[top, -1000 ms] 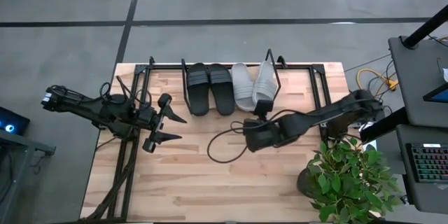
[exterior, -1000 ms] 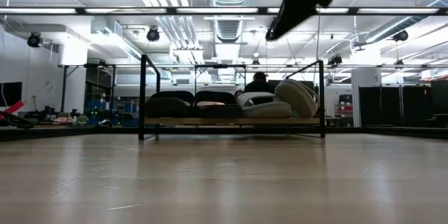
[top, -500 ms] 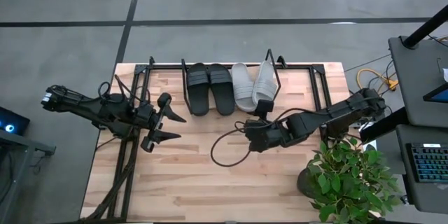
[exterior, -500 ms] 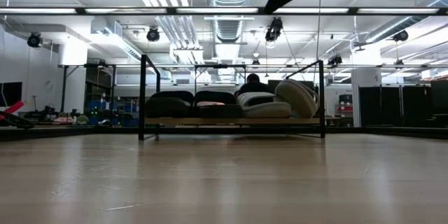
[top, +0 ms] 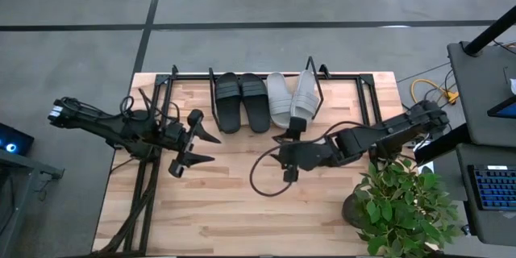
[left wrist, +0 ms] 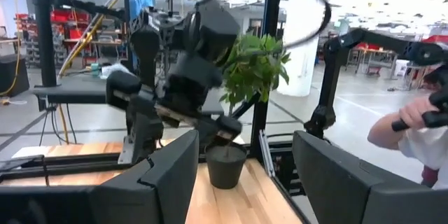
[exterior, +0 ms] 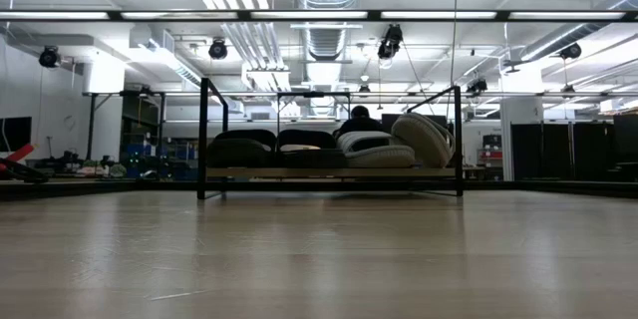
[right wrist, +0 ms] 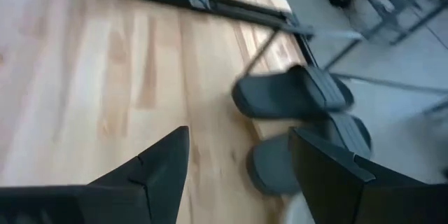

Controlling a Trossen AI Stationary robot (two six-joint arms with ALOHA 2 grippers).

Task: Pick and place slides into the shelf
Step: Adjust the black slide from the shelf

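On the near half of the light wooden tabletop [top: 242, 218] nothing of the task lies; it is bare board from the front edge up to the arms. At mid-depth the left gripper [top: 196, 149] waits over the table's left side, its two dark fingers spread and empty. Level with it, nearer the centre, the right gripper [top: 284, 157] hangs just in front of the rack, fingers likewise parted with nothing between them; its wrist view looks down on plain board between the fingers and the black sandals beyond.

Farther back, against the table's far edge, stands the low black wire-frame shelf [top: 367, 105] with its upright end loops. All four slides sit inside it, side by side: the matte black pair [top: 241, 101] lying flat on the left, then the light grey pair [top: 292, 99]. The left grey sandal lies flat; the right one [exterior: 424, 138] seems tipped up on its edge, leaning against its mate, though from the level camera the lean is hard to gauge.

Judged from this, the placing looks finished and the right arm is in the retreat step. If anything is called for next, it is either parking both arms or nudging the tilted grey sandal down flat.
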